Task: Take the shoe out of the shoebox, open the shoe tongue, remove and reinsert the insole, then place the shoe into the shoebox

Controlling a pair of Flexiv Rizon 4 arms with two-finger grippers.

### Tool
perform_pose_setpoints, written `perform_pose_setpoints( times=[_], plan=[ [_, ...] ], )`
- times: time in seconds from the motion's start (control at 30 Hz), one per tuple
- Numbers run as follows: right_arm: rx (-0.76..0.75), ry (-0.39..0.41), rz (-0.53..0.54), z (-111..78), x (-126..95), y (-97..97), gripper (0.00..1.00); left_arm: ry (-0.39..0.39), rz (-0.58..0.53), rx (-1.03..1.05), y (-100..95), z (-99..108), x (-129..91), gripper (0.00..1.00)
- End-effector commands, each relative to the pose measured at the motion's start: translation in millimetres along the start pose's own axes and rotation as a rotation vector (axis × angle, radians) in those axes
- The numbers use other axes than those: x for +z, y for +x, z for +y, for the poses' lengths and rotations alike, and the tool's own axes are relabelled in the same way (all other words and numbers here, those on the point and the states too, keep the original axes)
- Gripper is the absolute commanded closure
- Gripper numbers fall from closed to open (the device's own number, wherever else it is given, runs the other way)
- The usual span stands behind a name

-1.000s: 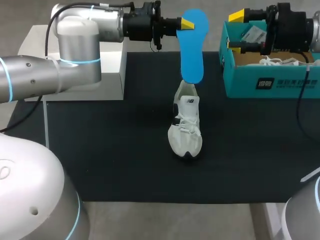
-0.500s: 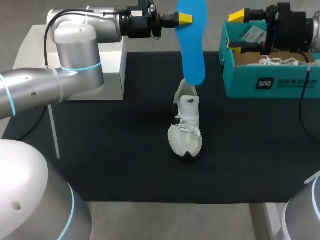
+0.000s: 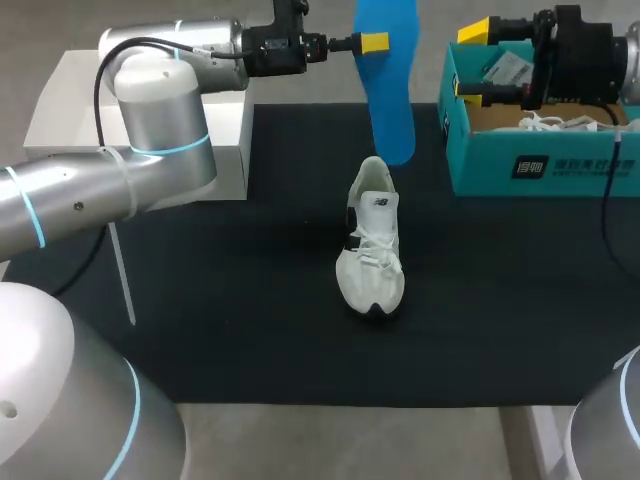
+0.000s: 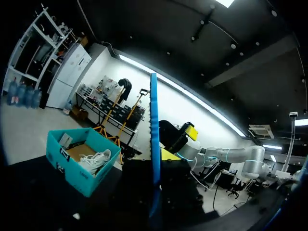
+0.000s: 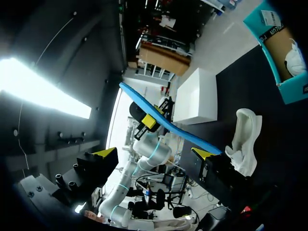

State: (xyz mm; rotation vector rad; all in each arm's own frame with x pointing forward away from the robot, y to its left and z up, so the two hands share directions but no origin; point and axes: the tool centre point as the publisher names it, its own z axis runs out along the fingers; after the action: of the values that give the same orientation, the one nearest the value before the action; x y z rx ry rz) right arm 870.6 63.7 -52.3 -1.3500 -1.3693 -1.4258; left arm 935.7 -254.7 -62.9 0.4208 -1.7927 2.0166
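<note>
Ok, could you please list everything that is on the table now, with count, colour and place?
insole: one, blue, hanging upright from the left gripper, its lower end just above the shoe's heel
shoe: one, white with black details, on the mat's middle, toe toward the robot
shoebox: one, teal, open, at the mat's far right
second shoe: one, white, inside the shoebox
paper card: one, white, inside the shoebox at its back
white block: one, at the far left, on the mat
mat: one, black, covering the table
left gripper: yellow tips, shut on the insole's upper part
right gripper: yellow tips, open, by the shoebox's left end
</note>
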Motion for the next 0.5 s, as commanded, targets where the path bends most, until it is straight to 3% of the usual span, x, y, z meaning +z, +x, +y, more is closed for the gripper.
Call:
perform_pose_setpoints(
  times=[0.03,0.4,0.5],
  plan=[
    [0.001,-0.002,-0.001,-0.1,1.8,-0.2,0.0,0.092,0.129,0.836,-3.9,0.0,2.2,1.0],
    [0.001,-0.002,-0.001,-0.1,1.8,-0.2,0.0,0.092,0.129,0.836,-3.9,0.0,2.2,1.0],
    [0.001,-0.002,-0.001,-0.1,1.8,-0.2,0.0,0.089,0.156,1.189,-7.5,-0.7,4.4,1.0]
  ],
)
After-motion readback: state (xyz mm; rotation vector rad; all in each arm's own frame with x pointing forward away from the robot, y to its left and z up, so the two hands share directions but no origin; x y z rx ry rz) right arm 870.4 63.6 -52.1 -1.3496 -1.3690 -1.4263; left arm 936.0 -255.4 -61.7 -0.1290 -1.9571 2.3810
